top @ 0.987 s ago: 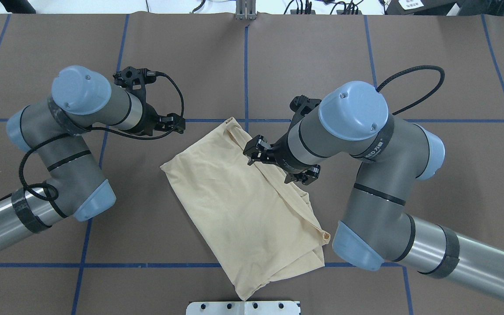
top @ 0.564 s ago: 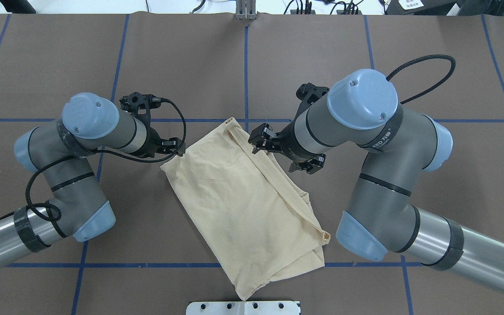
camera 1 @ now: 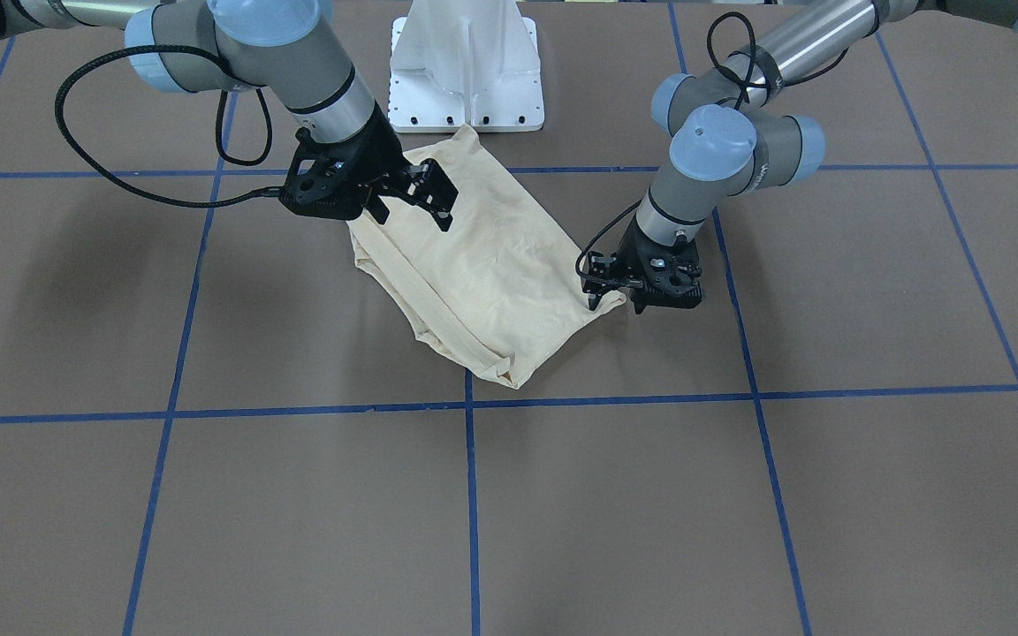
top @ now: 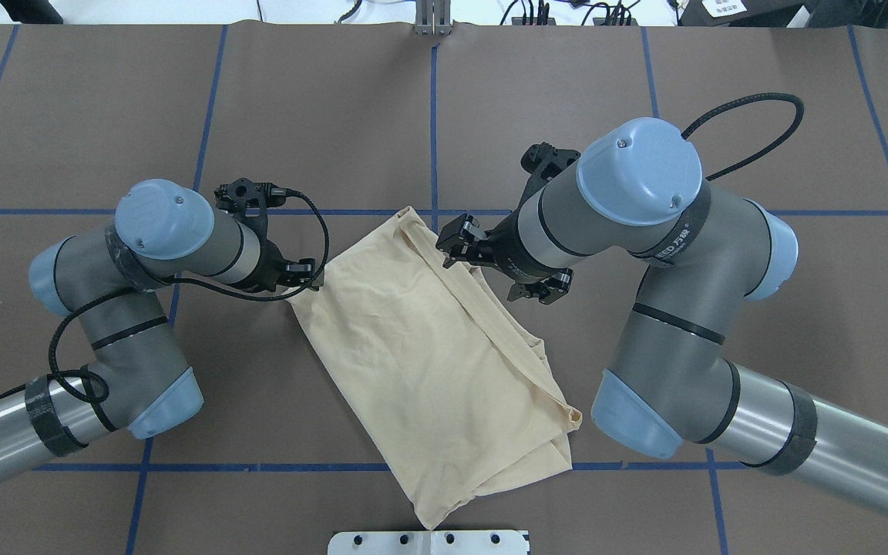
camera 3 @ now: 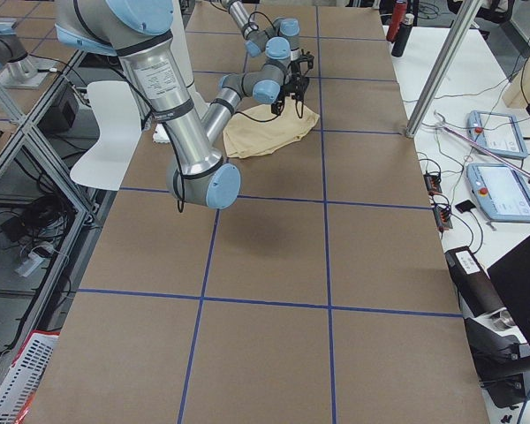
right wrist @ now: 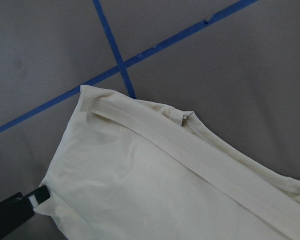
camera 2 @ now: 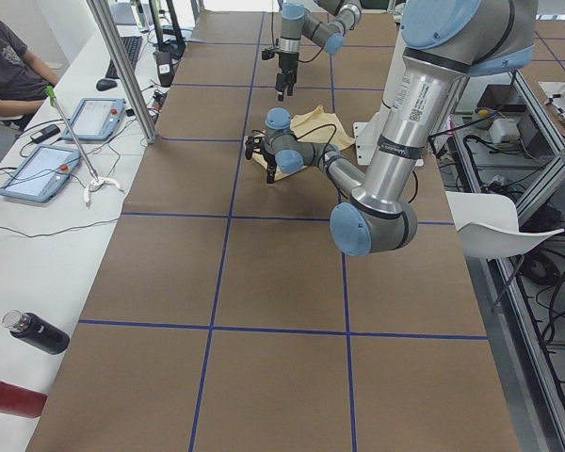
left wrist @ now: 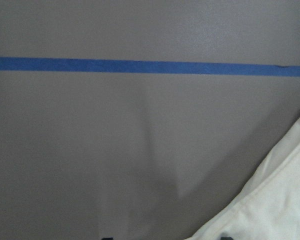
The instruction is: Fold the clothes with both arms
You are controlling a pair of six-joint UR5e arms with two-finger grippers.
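The clothes are one cream-yellow shirt (top: 428,362) folded into a rough rectangle, lying diagonally on the brown table (top: 105,100). It shows plain fabric with a hemmed edge (right wrist: 190,155). My left gripper (top: 307,279) is down at the shirt's far left corner (camera 1: 619,299). It is open, its tips straddling the cloth edge (left wrist: 270,200). One of its fingers (right wrist: 12,215) shows in the right wrist view. My right gripper (camera 1: 416,208) hovers open above the shirt's right edge, near the far tip (top: 411,216), holding nothing.
The white pedestal base (camera 1: 465,71) stands just behind the shirt's near end. Blue tape lines (top: 434,116) grid the table. A side bench holds tablets (camera 2: 94,118) and bottles (camera 2: 38,331), with a seated person (camera 2: 5,56). A white chair (camera 3: 119,132) stands beside the robot.
My left arm has swung in and come down to the shirt's far left corner. My right gripper has barely moved above the shirt's far right edge. The shirt lies unmoved.
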